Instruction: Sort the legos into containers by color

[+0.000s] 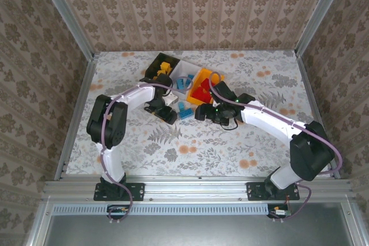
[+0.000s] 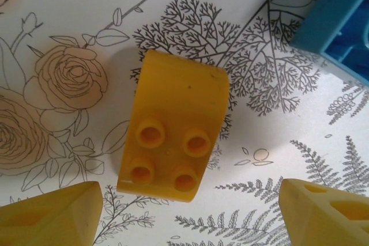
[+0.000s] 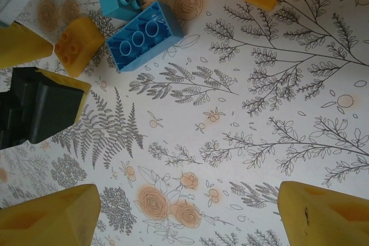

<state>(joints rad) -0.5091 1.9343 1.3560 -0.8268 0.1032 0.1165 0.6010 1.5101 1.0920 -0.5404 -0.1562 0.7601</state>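
The left gripper [image 2: 190, 216] hangs open over a yellow brick [image 2: 173, 136]. It should lower squarely, pinch the brick's long sides, then lift it toward the black bin [image 1: 150, 67]. Blue bricks [image 3: 144, 36] lie close by. The right gripper [image 3: 184, 217], open and empty, should keep clear.
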